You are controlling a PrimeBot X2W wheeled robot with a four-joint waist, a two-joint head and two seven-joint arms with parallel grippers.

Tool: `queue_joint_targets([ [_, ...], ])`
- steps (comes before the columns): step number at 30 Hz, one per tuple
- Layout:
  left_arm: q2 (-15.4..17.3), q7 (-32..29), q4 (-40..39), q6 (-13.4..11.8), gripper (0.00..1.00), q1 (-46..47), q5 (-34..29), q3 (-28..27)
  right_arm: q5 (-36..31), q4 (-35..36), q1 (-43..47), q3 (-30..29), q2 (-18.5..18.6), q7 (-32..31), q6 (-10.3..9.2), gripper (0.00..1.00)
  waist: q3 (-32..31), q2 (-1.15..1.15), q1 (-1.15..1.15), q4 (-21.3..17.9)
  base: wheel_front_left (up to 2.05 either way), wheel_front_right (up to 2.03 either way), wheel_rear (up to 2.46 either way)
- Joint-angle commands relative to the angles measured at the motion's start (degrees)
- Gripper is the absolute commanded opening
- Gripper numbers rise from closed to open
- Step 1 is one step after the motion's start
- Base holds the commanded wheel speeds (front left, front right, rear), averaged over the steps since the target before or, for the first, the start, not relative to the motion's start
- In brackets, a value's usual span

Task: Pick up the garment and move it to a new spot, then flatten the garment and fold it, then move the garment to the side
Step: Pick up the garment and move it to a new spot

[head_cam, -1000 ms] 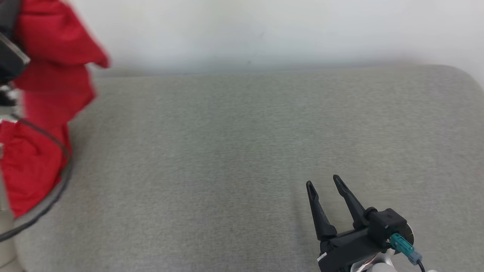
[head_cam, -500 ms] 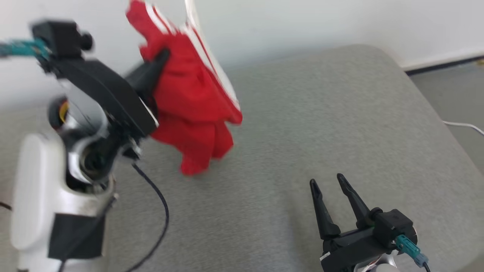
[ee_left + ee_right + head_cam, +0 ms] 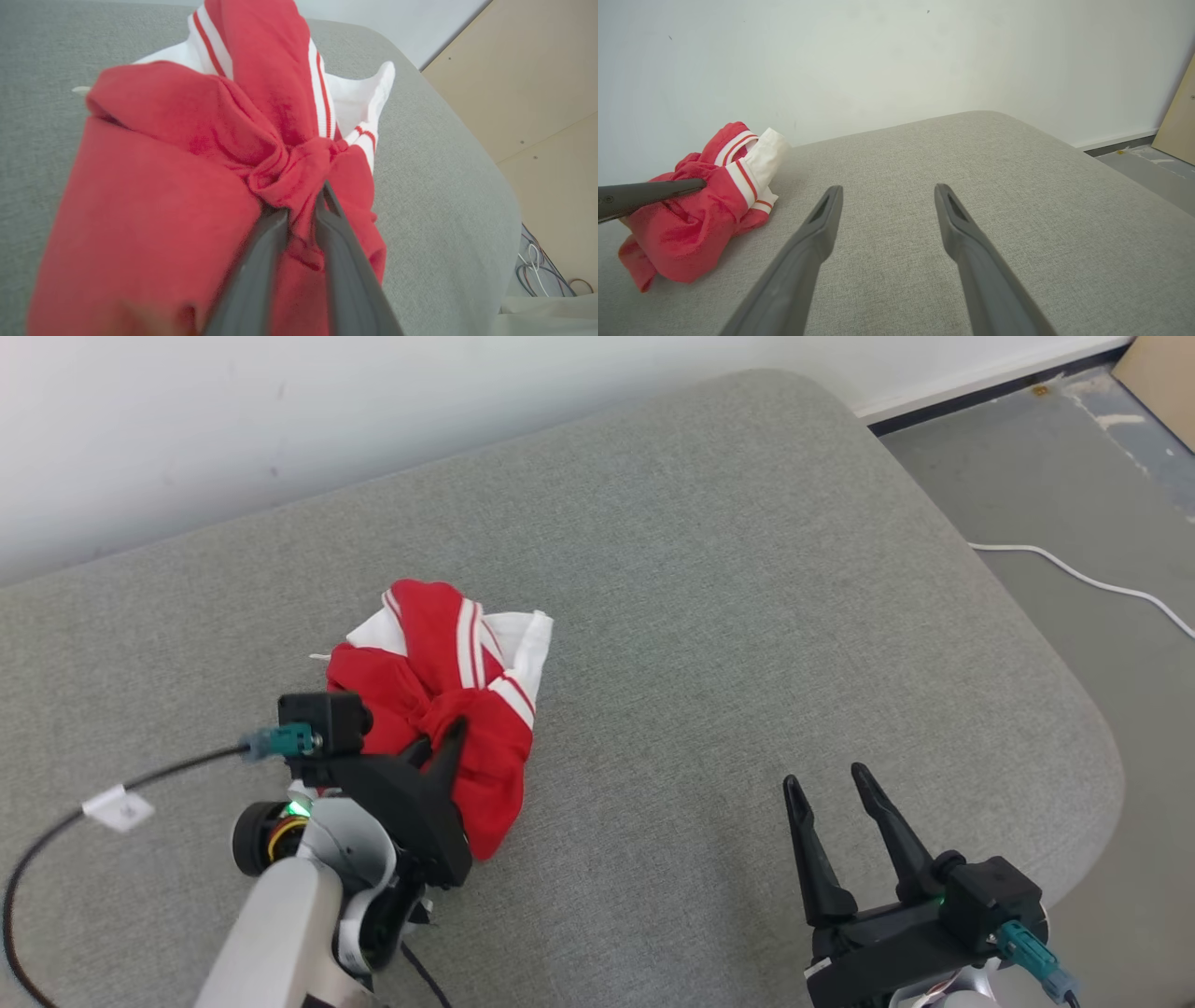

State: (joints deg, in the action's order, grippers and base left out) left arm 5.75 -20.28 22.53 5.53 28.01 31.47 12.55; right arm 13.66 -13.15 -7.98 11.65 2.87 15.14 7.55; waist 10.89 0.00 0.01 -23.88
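Observation:
The garment (image 3: 439, 700) is red with white stripes and white panels. It lies bunched in a heap on the grey cushion (image 3: 709, 616), left of centre. My left gripper (image 3: 437, 737) is shut on a red fold at the heap's middle. The left wrist view has the two fingers pinching that fold of the garment (image 3: 196, 140) close up. My right gripper (image 3: 826, 782) stands open at the lower right, apart from the cloth and holding nothing. From the right wrist view the garment (image 3: 705, 205) lies at the left, with the left gripper's finger (image 3: 649, 192) reaching into it.
A pale wall rises behind the cushion. The cushion's rounded right edge (image 3: 1074, 681) drops to a grey floor where a white cable (image 3: 1083, 579) lies. A tan board (image 3: 528, 79) stands beyond the cushion's far end. My left arm's black cable (image 3: 56, 840) trails over the cushion.
The camera has swung right and down. My left gripper has brought the garment down from the air onto the cushion, where it now rests in a heap. The right gripper stays open.

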Motion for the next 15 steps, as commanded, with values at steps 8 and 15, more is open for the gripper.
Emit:
queue_joint_targets([
  [8, -1.0, 23.3, -1.3, 1.7, 1.00, -4.9, -1.4, 2.4, -3.4, -0.4, 1.4, -3.7, 0.1, 0.0, -0.12, 1.00, -3.8, 0.00, -0.01, 5.5, 0.00, 0.00, 0.00],
  [15, 0.3, 35.3, -7.8, 1.9, 1.00, -14.4, -3.0, -1.2, -5.9, -0.3, 3.3, -6.9, 0.0, -0.7, -0.12, 1.00, -7.9, 0.00, -0.01, 9.8, 0.00, 0.00, 0.00],
])
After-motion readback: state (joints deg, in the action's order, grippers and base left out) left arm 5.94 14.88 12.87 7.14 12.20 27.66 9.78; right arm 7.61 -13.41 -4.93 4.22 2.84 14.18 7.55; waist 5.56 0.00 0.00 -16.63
